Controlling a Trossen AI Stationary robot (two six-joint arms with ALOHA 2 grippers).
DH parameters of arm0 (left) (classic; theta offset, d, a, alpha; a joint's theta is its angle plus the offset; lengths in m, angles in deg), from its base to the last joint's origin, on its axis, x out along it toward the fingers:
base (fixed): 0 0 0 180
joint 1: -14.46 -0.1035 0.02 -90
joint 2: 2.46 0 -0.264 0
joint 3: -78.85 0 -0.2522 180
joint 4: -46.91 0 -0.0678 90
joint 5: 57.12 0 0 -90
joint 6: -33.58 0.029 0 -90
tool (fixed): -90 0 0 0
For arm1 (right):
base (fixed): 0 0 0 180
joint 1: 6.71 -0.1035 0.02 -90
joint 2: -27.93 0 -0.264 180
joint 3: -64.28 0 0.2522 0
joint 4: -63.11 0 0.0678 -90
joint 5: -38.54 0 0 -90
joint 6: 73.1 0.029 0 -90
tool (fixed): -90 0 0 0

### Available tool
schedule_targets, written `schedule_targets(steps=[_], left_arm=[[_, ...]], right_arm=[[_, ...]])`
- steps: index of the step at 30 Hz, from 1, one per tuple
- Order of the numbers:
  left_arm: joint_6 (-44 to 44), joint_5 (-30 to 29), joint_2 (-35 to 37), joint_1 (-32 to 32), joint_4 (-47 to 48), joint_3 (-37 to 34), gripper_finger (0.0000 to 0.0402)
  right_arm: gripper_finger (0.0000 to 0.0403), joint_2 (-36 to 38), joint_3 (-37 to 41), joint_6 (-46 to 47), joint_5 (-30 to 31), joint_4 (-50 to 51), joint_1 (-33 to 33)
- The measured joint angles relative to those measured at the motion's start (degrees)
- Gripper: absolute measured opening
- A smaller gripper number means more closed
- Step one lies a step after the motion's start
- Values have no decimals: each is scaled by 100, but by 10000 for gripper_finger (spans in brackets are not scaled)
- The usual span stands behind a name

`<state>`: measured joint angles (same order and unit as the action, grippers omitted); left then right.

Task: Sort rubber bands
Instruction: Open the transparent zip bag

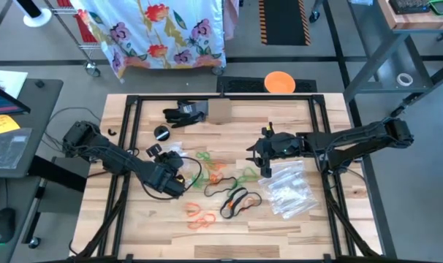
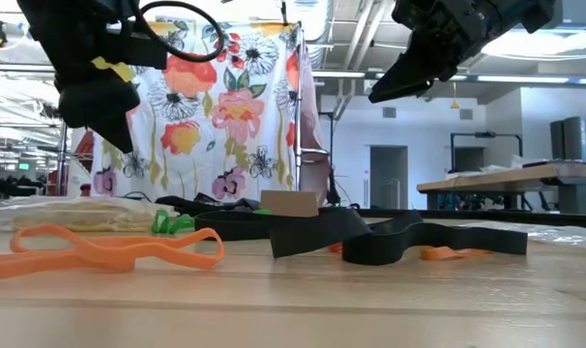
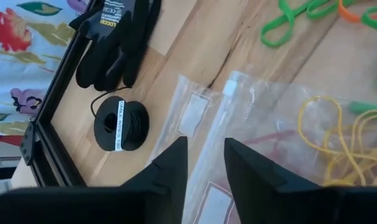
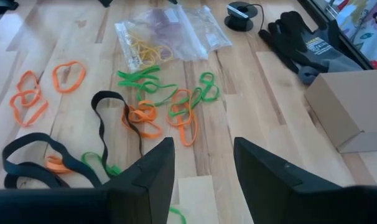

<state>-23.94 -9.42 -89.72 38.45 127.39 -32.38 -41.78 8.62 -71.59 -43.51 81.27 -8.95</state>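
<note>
In the high view's centre-left, the left arm's dark two-finger gripper [image 1: 172, 177] hides most of the clear plastic zip bag [image 1: 179, 166] beneath it. At the low view's upper left, a thin black cable loop [image 2: 182, 29] is cut off by the top edge. The yellow rubber bands [image 3: 338, 140] run past the left wrist view's right edge.

Desk [image 1: 280, 219]: pale wood planks, visible grain, matt, smooth. Rubber bands [image 4: 145, 118]: thin, flexible rubber, matt; the black ones [image 1: 236, 202] wider and flat. Zip bags [image 1: 289, 188]: clear plastic, glossy, crinkled. Box [image 4: 353, 118]: brown cardboard, matt. Gloves [image 3: 114, 37]: black knit cloth, rubbery coating. Both tools [image 4: 204, 171] [image 3: 204, 168]: dark matt plastic. Curtain [image 1: 156, 29]: printed floral cloth.
</note>
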Motion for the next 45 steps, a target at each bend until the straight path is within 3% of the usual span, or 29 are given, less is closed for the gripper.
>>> schedule_targets(steps=[4, 7, 10, 15, 21, 25, 27, 29, 36, 40, 45], left_arm=[[88, -22, 0, 7, -182, -4, 108], [650, -24, 0, 81, -1198, -7, 109], [1742, -8, 0, 130, -2587, -7, 109], [3811, 191, 0, 203, -4866, -4, 109], [5969, 914, 0, 44, -6863, -1, 109], [6732, 947, 63, -191, -7122, 0, 109], [6930, 870, 161, -361, -7114, 0, 109], [6952, 769, 246, -582, -7182, 1, 109], [6423, 912, 315, -1158, -7036, 2, 109], [6438, 1208, 313, -1216, -6621, 2, 109], [6893, 1208, 315, -1182, -6788, 4, 109]], right_arm=[[159, 0, -1, 51, 1, 2, 13], [159, 0, -6, 195, 1, 141, 0], [159, 60, -8, 304, -13, 819, -4], [159, 100, 6, 1360, -207, 2586, -42], [159, -62, 289, 1693, -206, 2501, -203], [159, -304, 285, 1622, -230, 1768, -175], [159, -426, 274, 1621, -516, 1704, -175], [159, -566, 278, 1623, -776, 1949, -210], [159, -1055, 285, 1754, -790, 2078, -235], [159, -1385, 285, 1999, -790, 2114, -219], [159, -1735, 258, 2196, -788, 2129, -219]])
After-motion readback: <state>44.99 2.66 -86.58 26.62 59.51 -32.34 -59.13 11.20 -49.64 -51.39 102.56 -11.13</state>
